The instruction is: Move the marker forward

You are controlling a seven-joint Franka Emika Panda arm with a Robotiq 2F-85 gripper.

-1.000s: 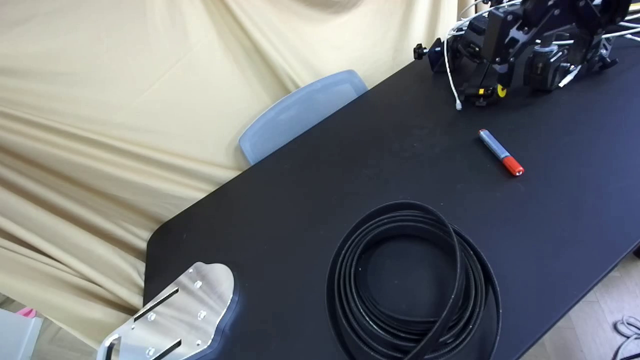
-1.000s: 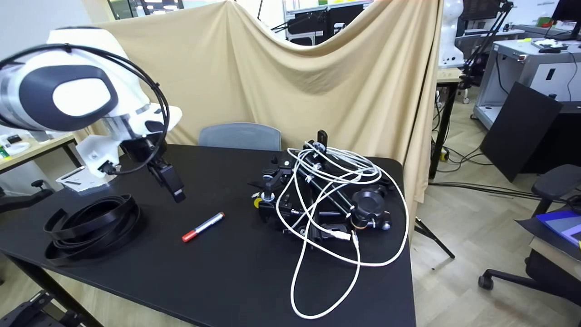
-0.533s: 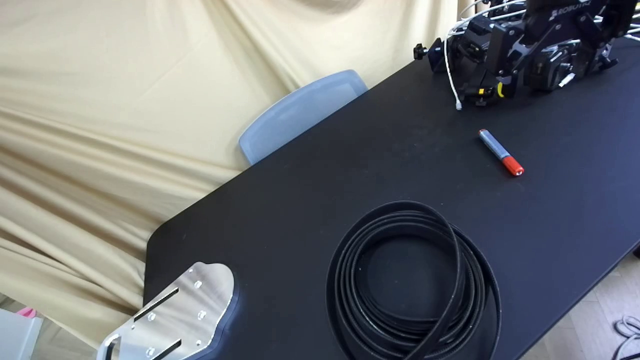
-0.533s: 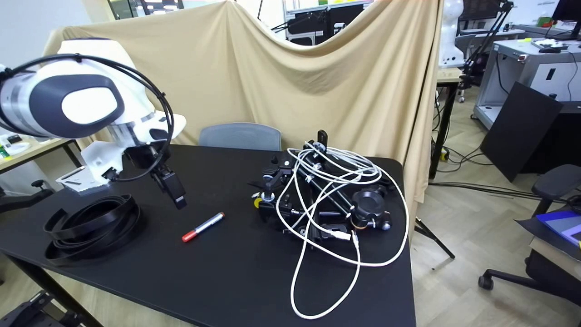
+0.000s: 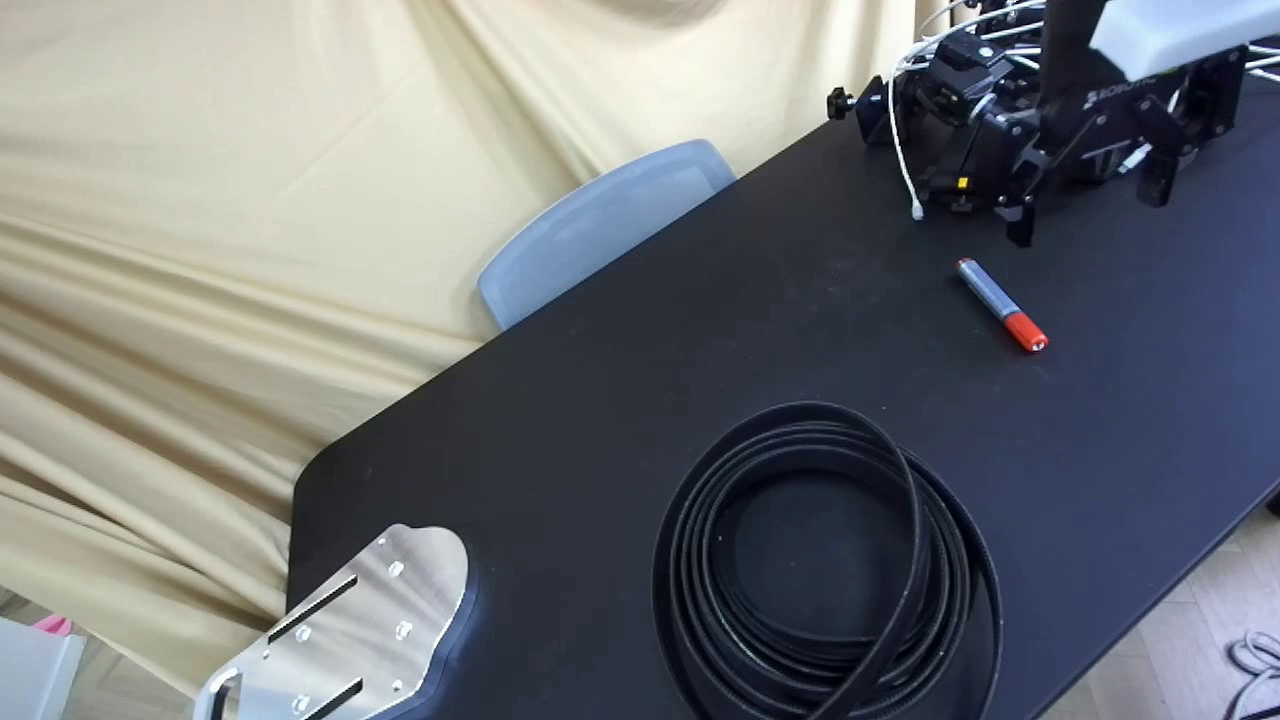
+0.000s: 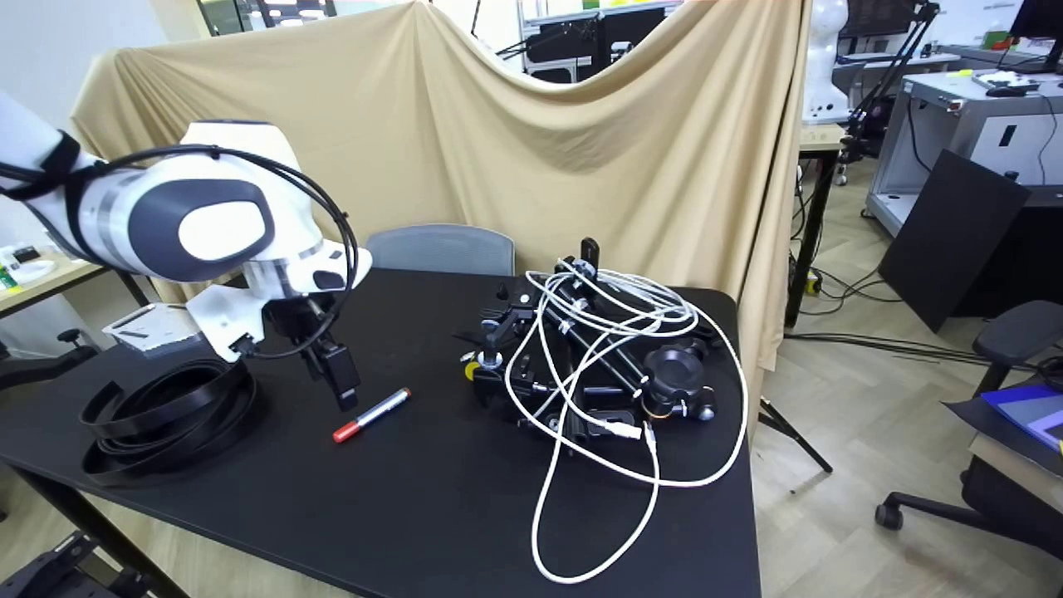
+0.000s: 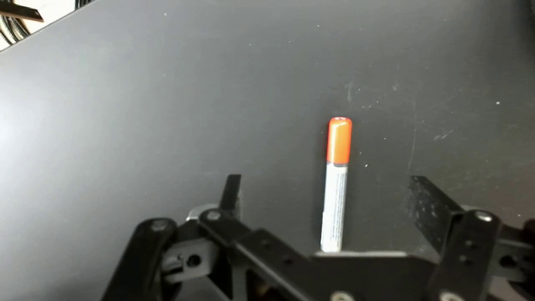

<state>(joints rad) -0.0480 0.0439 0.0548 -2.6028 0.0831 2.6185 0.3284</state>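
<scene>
The marker lies flat on the black table, with a red cap and a pale blue-grey barrel. It shows in both exterior views (image 5: 1003,305) (image 6: 372,415) and in the wrist view (image 7: 335,188). My gripper (image 7: 326,176) is open and empty, with its fingers spread on either side of the marker's barrel in the wrist view. The barrel's end reaches the gripper's palm edge in that picture. In the exterior views the fingertips (image 5: 1088,207) (image 6: 347,399) are above the table, close to the marker and apart from it.
A coiled black cable (image 5: 685,560) lies on the table, also seen in an exterior view (image 6: 166,413). Black tripod gear with white cables (image 6: 581,357) lies on the other side of the marker. A metal plate (image 5: 380,600) and a grey chair (image 5: 610,225) stand by the table.
My gripper has come down toward the table and closer to the marker, moving right and down in an exterior view. The marker and the other things have not moved.
</scene>
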